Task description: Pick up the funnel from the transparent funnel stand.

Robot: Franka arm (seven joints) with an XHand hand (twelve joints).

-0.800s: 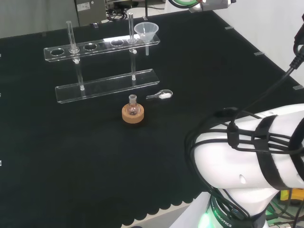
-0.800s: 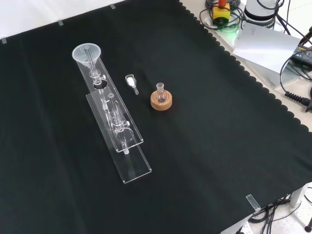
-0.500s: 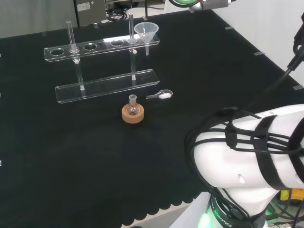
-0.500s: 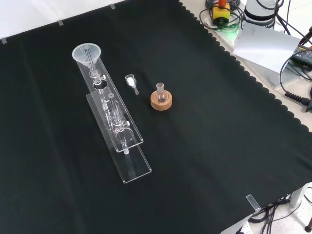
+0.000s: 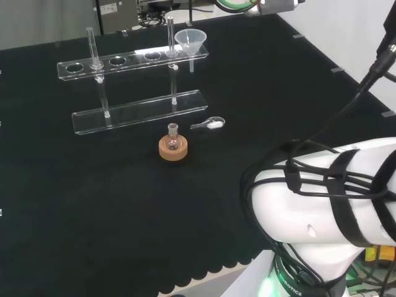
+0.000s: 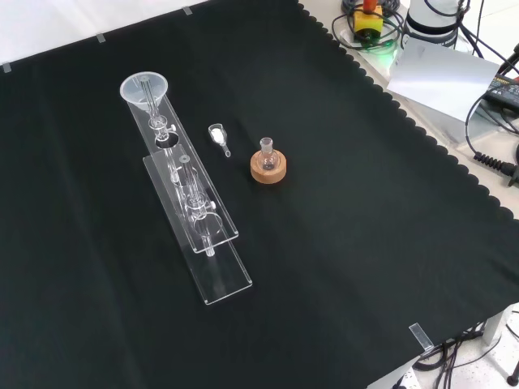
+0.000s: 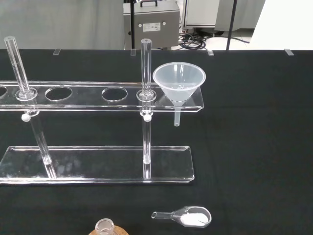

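Here, nothing to tell of the hand's state: cannot tell whether released, clenched or grasping. Ahead of the wrist camera, going left to right in its picture: transparent funnel stand (image 7: 98, 93) with two upright rods and open holes in its upper shelf; funnel (image 7: 179, 82) seated upright at the shelf's end, stem poking down through, untouched. Closer to the camera: small flask (image 5: 173, 140) on a cork ring (image 5: 172, 150), then a clear scoop (image 7: 188, 216) with white powder flat on the tabletop (image 6: 349, 243). Nothing between camera and funnel.
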